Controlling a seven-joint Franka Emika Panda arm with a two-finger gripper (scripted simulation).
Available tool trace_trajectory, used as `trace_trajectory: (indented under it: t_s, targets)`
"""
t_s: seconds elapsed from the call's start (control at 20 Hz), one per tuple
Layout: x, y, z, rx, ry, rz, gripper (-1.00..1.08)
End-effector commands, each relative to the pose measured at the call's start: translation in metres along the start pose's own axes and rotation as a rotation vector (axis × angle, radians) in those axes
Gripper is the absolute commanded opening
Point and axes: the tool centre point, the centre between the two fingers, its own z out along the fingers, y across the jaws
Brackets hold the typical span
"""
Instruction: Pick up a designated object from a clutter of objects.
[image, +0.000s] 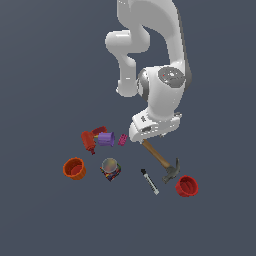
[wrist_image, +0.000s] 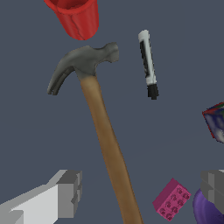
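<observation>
While the white arm hangs over the middle of the exterior view, its gripper (wrist_image: 139, 192) stands spread wide and holds nothing: in the wrist view one grey finger (wrist_image: 69, 193) shows at the lower left of the frame and the other at the lower right edge, with the hammer's handle passing between them and touching neither. The hammer (image: 161, 160) lies flat on the dark tabletop (image: 45, 215), right of centre in the exterior view, its brown wooden handle running up and to the left under the arm's hand and its dark grey head toward the lower right. Just beyond the head, lower right again, a red cup (image: 187, 186) stands upright; whether it touches the head cannot be told. A black-and-white marker pen (image: 149, 181) lies just left of the head, apart from it. Left of centre sits a tight cluster: a red bottle (image: 89, 141), a purple cup (image: 105, 139) on its side and a pink block (image: 122, 140), the block nearest the handle's end. Below the cluster stands a patterned can (image: 110, 168), and to its left an orange cup (image: 74, 168), open mouth up
</observation>
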Motion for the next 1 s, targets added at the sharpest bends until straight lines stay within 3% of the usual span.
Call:
trace_trajectory:
  t_s: [0.0,0.45,0.95]
  targets:
    - [-0.001,-0.011,0.021,0.003,0.007,-0.04,1.0]
    - [-0.007,-0.04,0.069,0.017,0.023,-0.133,1.0]
    - [-0.01,-0.046,0.081,0.021,0.026,-0.153,1.0]
